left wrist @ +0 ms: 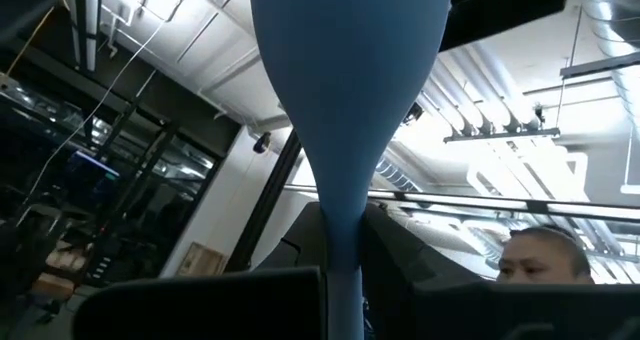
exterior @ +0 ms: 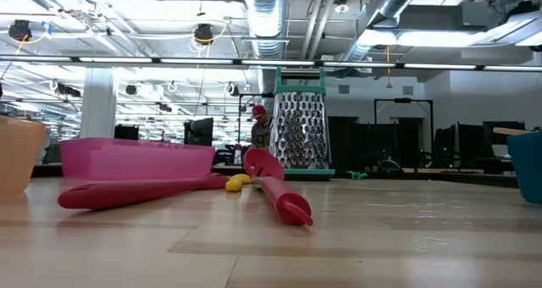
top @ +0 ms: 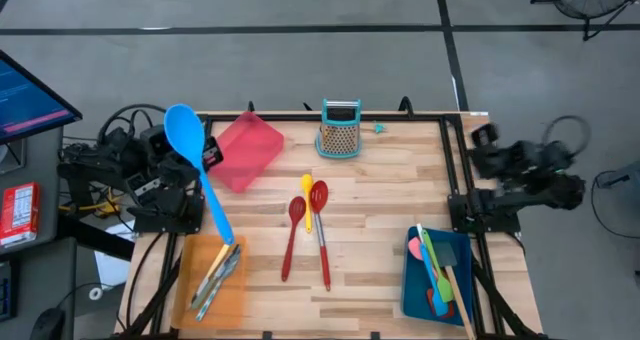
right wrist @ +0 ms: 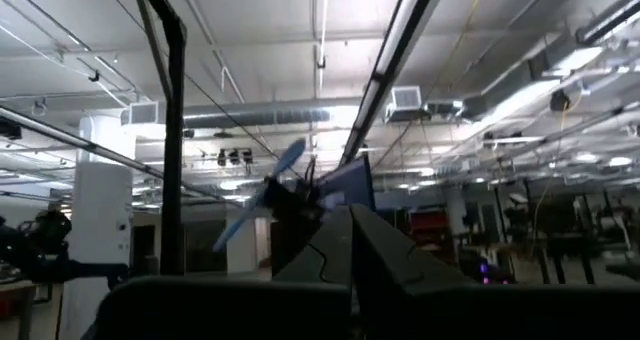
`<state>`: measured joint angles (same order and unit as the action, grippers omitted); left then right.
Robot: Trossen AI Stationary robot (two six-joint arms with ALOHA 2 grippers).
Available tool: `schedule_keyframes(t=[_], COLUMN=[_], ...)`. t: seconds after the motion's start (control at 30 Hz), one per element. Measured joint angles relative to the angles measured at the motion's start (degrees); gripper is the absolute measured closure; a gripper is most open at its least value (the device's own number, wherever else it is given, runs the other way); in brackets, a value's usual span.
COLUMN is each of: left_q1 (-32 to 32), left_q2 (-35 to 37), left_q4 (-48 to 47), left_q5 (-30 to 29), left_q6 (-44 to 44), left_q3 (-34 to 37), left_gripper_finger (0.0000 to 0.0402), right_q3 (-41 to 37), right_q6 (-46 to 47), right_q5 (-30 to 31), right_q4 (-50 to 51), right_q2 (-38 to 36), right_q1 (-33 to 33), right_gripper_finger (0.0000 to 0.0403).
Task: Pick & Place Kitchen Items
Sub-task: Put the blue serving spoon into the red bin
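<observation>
**Big Blue Spoon Held Up High**

The wooden table [top: 380, 210] is smooth and flat. The blue spoon [top: 190, 150] is held up over its left edge. It looks light and stiff, maybe a bit slippery. The left gripper [top: 194, 172] squeezes its thin handle, a good place to hold. Two red spoons [top: 308, 230] and a little yellow spoon [top: 307, 195] lie mid-table. The right gripper [top: 480, 210] moves quickly at the right edge, fingers pressed together, holding nothing.

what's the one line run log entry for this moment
left end effector: shut on blue spoon, raised | right end effector: shut, empty, moving fast at right table edge | red spoons: mid-table
</observation>
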<state>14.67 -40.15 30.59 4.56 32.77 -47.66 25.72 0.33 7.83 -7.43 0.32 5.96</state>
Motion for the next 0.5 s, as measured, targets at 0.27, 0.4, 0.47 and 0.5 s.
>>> schedule_keyframes(t=[0.27,0.4,0.47,0.5], left_q1=[-0.02,-0.02,-0.02,-0.02], left_q2=[-1.0,-1.6,-1.66,-1.63], left_q4=[-0.09,-0.18,-0.2,-0.18], left_q5=[1.16,1.36,1.36,1.36], left_q6=[0.0,0.0,0.02,-0.04], left_q3=[0.0,0.0,0.0,0.0], left_gripper_finger=[0.0388,0.0388,0.0388,0.0388], right_q3=[-21.7,-25.07,-25.06,-25.08], right_q6=[4.84,11.35,12.7,12.75], right_q5=[-2.33,-7.79,-9.88,-10.88], right_q4=[-20.76,-21.16,-19.86,-19.66], right_q2=[0.84,0.46,0.66,0.58], right_q1=[0.0,0.02,0.01,0.02], right_gripper_finger=[0.0402,0.0402,0.0402,0.0402])
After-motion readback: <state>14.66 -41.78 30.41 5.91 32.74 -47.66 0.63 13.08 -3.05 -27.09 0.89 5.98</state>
